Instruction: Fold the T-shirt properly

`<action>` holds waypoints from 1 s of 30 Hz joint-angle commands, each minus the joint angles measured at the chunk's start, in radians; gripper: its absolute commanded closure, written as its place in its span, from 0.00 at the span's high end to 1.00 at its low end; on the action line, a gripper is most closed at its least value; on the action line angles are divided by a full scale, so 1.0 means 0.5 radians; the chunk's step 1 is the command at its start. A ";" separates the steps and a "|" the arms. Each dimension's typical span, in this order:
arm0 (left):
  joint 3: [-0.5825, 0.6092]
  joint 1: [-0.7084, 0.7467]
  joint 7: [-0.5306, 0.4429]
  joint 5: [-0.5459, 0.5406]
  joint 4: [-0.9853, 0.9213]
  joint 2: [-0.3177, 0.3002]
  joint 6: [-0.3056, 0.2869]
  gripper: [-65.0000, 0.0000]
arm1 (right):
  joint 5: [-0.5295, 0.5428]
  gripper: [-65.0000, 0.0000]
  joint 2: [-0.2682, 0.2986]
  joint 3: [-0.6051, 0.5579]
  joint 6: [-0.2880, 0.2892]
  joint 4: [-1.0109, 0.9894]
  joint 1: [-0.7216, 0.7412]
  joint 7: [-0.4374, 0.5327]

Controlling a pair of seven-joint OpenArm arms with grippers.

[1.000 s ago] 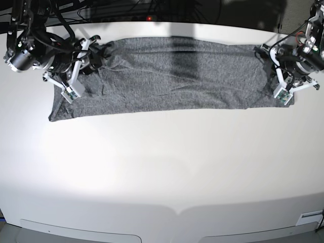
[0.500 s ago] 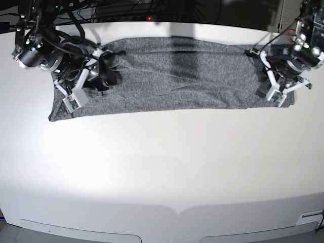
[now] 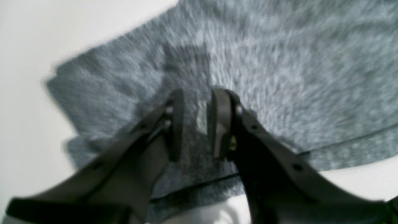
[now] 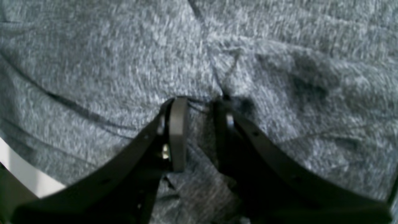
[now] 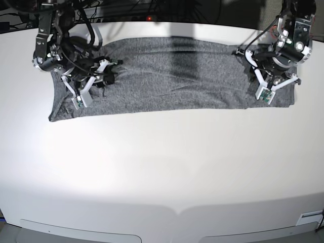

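Note:
The T-shirt [image 5: 177,76] is a mottled dark-grey cloth lying as a long flat band across the back of the white table [image 5: 162,167]. My left gripper [image 5: 253,71] is over its right end. In the left wrist view the left gripper [image 3: 197,96] has a narrow gap between its fingers, above flat cloth [image 3: 279,62] near a corner. My right gripper [image 5: 107,78] is over the shirt's left part. In the right wrist view the right gripper [image 4: 200,102] hovers above the cloth [image 4: 93,62], creases run below its tips, and fabric shows below the gap between its fingers.
Dark cables and equipment [image 5: 152,10] lie beyond the table's back edge. The shirt's front hem [image 5: 167,109] runs left to right, with bare white tabletop in front of it down to the near edge.
Both grippers have moved inward from the shirt's two ends toward its middle. The shirt's outline has stayed in place.

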 commanded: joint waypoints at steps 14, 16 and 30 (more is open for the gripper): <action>-0.011 -0.453 -0.021 0.001 -0.739 -0.018 0.013 0.24 | -0.014 0.25 0.016 0.008 0.010 -0.038 0.072 0.051; -0.011 -0.478 -0.020 0.001 -0.740 -0.019 0.013 0.24 | -0.085 0.25 0.017 0.008 0.010 -0.042 0.112 0.063; -0.011 -0.464 0.077 -0.016 -0.740 -0.018 0.014 0.24 | -0.127 0.25 0.017 0.008 0.008 -0.731 0.605 0.110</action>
